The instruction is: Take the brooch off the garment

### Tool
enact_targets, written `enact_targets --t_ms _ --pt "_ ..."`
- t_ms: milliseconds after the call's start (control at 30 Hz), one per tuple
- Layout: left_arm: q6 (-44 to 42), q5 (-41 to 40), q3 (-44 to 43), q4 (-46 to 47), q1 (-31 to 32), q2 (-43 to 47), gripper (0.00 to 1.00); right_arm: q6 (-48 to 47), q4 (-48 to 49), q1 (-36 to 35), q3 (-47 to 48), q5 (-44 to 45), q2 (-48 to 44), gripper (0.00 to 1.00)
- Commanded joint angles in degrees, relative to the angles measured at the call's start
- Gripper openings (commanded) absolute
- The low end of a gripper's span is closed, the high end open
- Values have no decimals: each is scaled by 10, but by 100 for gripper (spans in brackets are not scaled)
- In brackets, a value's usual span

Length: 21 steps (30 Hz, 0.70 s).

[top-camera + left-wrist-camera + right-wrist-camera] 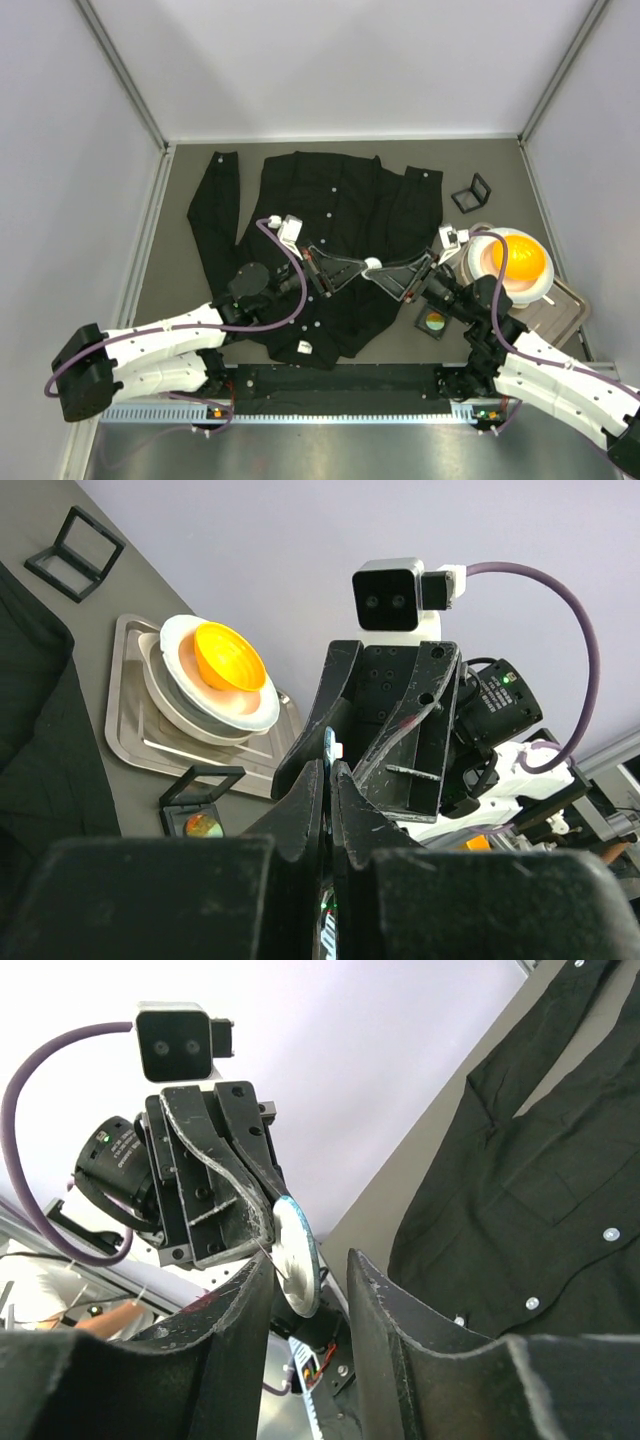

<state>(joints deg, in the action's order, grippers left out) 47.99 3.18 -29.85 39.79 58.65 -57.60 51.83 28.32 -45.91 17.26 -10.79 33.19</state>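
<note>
The black shirt lies spread flat on the grey table; it also shows in the right wrist view. The brooch is a white disc with a teal rim and a pin on its back. It is held in the air above the shirt's front. My left gripper is shut on the brooch's edge, seen edge-on in the left wrist view. My right gripper faces it. Its fingers are open around the brooch, the disc near one finger.
An orange bowl on a white plate sits in a metal tray at the right. A small open black box with a colourful disc lies beside the shirt's shoulder. Another open black box lies at the back right. Walls enclose the table.
</note>
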Motion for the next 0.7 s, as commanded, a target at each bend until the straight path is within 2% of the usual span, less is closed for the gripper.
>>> enact_targets --t_ms 0,100,467,667 --pt "-26 12 -21 9 18 2 0 13 30 -2 -3 39 4 34" --pt "-34 9 -18 8 22 7 0 18 33 -2 -6 37 6 30" --pt "-76 -9 -35 -23 29 20 0 55 47 -2 -26 27 15 23" --pt "-77 9 -36 -31 29 33 0 56 41 -2 -41 39 -2 6"
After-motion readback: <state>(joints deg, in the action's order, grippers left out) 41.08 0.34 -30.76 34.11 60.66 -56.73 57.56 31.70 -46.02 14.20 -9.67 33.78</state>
